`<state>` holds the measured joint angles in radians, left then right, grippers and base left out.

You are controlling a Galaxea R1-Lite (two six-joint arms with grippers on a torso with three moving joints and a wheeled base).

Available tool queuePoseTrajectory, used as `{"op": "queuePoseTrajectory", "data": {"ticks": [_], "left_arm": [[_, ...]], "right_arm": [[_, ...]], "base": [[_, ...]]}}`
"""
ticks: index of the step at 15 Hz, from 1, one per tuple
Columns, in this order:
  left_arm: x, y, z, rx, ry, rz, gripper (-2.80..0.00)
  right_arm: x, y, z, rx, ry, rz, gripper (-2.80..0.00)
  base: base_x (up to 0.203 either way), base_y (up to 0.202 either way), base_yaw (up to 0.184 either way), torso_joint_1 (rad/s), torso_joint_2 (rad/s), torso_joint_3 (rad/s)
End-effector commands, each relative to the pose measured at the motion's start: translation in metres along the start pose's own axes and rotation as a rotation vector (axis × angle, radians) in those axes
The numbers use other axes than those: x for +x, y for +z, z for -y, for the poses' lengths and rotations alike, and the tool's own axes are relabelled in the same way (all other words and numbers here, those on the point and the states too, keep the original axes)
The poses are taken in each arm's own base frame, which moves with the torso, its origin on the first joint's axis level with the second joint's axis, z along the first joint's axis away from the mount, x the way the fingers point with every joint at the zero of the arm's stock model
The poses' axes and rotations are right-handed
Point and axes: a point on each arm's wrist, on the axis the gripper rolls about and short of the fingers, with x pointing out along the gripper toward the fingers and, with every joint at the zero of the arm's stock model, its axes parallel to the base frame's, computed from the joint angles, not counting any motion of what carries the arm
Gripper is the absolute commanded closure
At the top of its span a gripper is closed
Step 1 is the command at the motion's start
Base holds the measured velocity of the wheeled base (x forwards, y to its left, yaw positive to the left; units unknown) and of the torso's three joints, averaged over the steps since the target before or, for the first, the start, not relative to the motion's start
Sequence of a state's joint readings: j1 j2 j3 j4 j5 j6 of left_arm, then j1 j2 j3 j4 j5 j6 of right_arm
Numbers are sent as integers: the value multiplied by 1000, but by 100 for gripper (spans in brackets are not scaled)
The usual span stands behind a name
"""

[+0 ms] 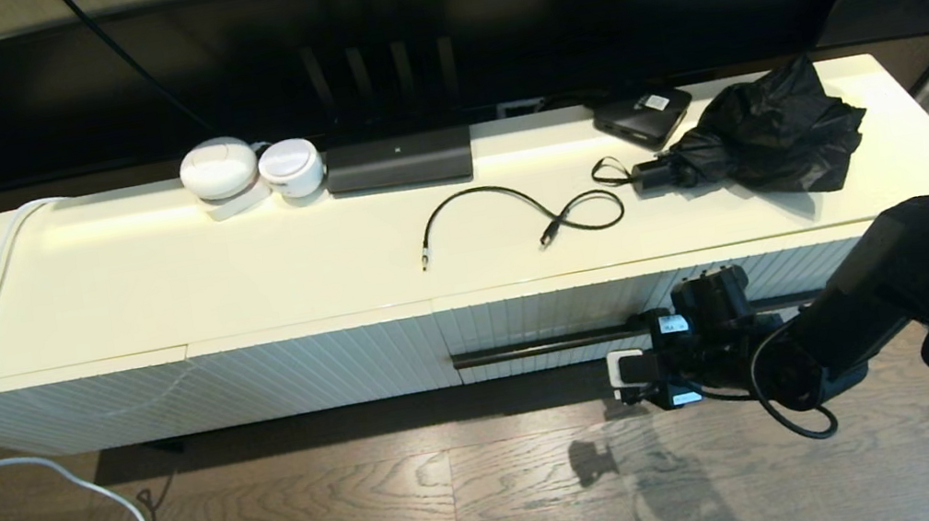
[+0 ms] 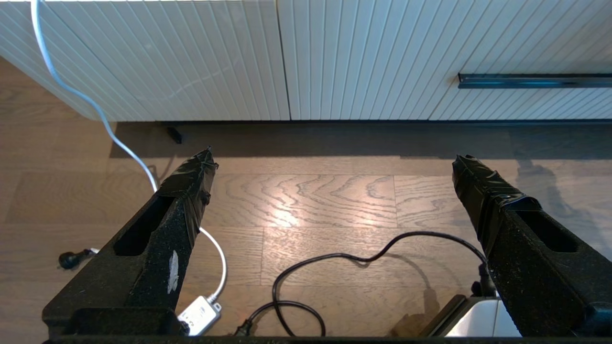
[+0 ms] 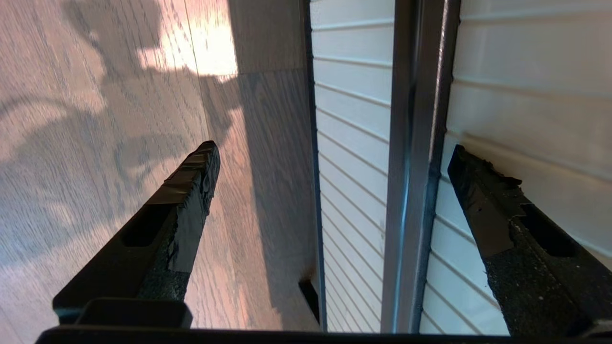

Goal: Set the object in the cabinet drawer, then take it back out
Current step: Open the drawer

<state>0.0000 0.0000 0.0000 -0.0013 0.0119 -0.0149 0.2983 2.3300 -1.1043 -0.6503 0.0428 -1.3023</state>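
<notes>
1. Wood floor in front, long white cabinet [image 1: 331,244] behind, and the cabinet drawer [image 1: 548,317] on its right half is fully closed.
2. Right gripper [image 3: 330,157] is spread wide, empty, straddling the black handle [image 3: 411,143].
3. Left gripper [image 2: 330,167] hangs released over the floor.
4. Everything remains, I'd say: opening, stowing, retrieving.

We see a long white cabinet [image 1: 151,282] with a ribbed front standing on a wood plank floor [image 1: 481,481]. Behind it we find a dark wall [image 1: 391,30]. Light glares off the floorboards.
</notes>
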Motion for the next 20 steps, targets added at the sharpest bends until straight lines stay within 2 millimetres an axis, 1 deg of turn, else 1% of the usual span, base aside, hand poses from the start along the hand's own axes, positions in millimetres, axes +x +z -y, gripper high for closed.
{"op": "queuePoseTrajectory", "data": {"ticks": [1,4,7,13,20], "left_arm": [[0,0,0,0,0,0,-280],[0,0,0,0,0,0,-280],[0,0,0,0,0,0,-280],[0,0,0,0,0,0,-280],[0,0,0,0,0,0,-280]], "right_arm": [[4,-1,-2,-7,1,2,-280],[9,-2,-3,-6,2,4,-280],[11,-1,0,-8,-3,7,-280],[6,0,2,-9,-5,7,-280],[5,-1,-4,-8,16,0,-280]], "base": [[0,0,0,0,0,0],[0,0,0,0,0,0],[0,0,0,0,0,0],[0,0,0,0,0,0],[0,0,0,0,0,0]]}}
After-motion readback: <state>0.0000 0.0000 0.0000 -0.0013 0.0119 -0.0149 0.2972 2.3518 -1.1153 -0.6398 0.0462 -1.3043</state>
